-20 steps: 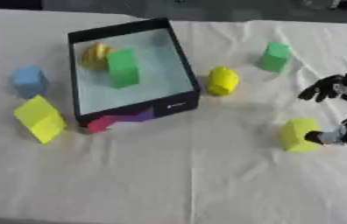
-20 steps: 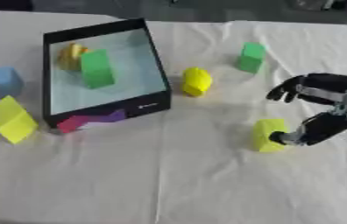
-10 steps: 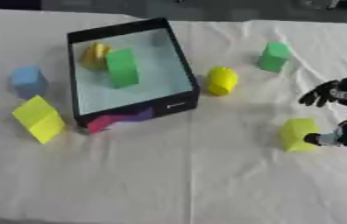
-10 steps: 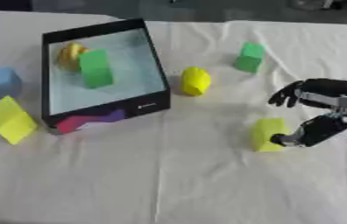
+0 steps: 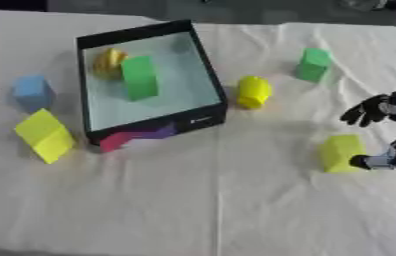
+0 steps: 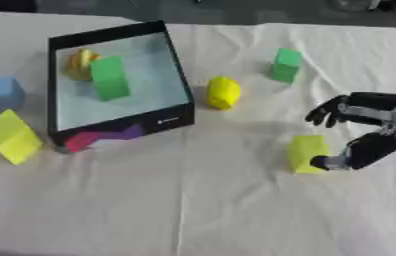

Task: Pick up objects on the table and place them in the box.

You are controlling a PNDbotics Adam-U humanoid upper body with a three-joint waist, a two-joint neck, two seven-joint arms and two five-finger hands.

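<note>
- Right hand [image 5: 385, 131] in the left eye view: spread, thumb set against the yellow-green block [image 5: 341, 153] at the near right, fingers arched above it. Nothing pinched yet.
- Right eye view: the box [image 6: 177, 82] is seen well apart, left of centre. Fingers should probably be closed across opposite faces before lifting.

Four blocks lie loose on the cloth: two yellow-green ones [image 6: 307, 153] [image 6: 9, 135], one green [image 6: 285, 64], one blue [image 6: 1, 92].
</note>
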